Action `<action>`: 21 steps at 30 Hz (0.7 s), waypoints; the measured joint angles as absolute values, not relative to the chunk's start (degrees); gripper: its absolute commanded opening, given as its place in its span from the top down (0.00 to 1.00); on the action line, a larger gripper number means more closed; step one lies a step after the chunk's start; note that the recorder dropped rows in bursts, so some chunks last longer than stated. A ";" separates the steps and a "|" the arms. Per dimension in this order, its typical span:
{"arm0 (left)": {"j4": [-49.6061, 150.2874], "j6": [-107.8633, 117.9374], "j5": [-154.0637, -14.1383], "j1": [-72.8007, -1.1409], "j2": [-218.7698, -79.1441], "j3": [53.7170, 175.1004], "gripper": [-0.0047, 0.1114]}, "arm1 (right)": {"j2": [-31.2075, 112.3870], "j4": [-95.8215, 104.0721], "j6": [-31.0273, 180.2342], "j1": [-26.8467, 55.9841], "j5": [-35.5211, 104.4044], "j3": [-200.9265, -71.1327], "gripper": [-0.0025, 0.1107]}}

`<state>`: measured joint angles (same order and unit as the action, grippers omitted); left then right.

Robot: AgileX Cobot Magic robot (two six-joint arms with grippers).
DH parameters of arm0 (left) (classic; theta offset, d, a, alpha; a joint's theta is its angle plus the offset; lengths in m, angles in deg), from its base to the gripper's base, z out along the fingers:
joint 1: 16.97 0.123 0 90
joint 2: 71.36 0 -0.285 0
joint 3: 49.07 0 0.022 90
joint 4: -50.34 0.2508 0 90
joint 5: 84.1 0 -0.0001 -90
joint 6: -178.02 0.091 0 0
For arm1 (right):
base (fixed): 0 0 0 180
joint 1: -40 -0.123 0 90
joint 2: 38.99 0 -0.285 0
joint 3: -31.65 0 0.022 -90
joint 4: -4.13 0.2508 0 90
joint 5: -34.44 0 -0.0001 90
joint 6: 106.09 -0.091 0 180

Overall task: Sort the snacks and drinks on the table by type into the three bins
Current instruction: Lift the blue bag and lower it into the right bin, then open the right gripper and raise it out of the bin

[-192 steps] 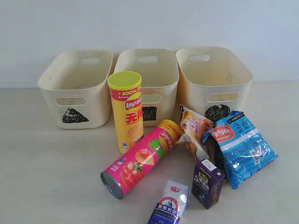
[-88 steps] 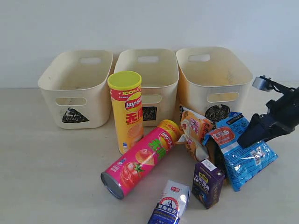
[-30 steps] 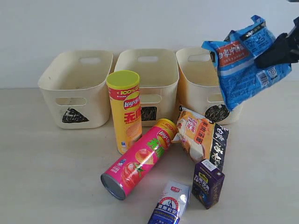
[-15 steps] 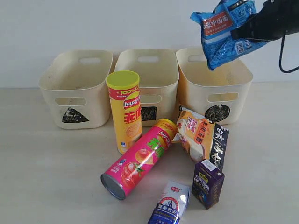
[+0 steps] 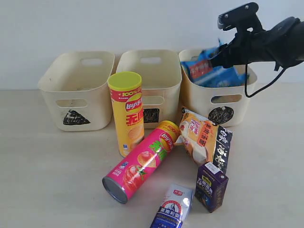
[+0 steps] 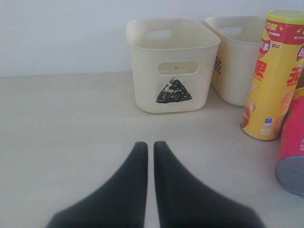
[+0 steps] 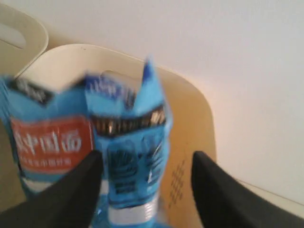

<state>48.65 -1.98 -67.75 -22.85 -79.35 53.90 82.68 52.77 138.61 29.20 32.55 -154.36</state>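
Note:
My right gripper [image 5: 219,59] hangs open over the right-hand bin [image 5: 237,95], the one marked with a circle. The blue foil packet [image 5: 209,73] lies inside that bin, partly above the rim. In the right wrist view the packet [image 7: 128,156] is blurred between the spread fingers of the gripper [image 7: 147,154]. My left gripper [image 6: 147,145] is shut and empty, low over the table [image 6: 57,123], facing the triangle bin [image 6: 173,66]. On the table stand the yellow tube [image 5: 128,114], the lying pink tube [image 5: 142,161], the orange packet [image 5: 199,135], the purple carton [image 5: 211,186] and the white-and-blue carton [image 5: 173,206].
The triangle bin [image 5: 71,90] and the middle square bin [image 5: 166,90] stand in a row with the right one against the back wall. The yellow tube [image 6: 273,76] and pink tube [image 6: 292,152] lie to one side of my left gripper.
The right gripper lifted the blue packet from the table, carried it up and left over the right bin, then opened; the packet now rests in that bin.

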 measured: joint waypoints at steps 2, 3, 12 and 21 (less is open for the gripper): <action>48.65 -1.98 -67.75 -22.85 -79.35 53.90 0.93 | 82.68 52.77 138.76 29.20 32.47 -154.36 0.29; 48.65 -1.98 -67.75 -22.85 -79.35 53.90 0.93 | 82.68 52.77 138.76 29.20 32.47 -154.36 0.29; 48.65 -1.98 -67.75 -22.85 -79.35 53.90 0.93 | 79.43 52.89 139.35 29.20 34.96 -154.36 0.29; 48.65 -1.98 -67.75 -22.85 -79.35 53.90 0.93 | 72.60 52.65 139.25 29.20 50.29 -154.36 0.75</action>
<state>48.65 -1.98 -67.75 -22.85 -79.35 53.90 72.60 52.65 139.25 29.20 50.29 -154.36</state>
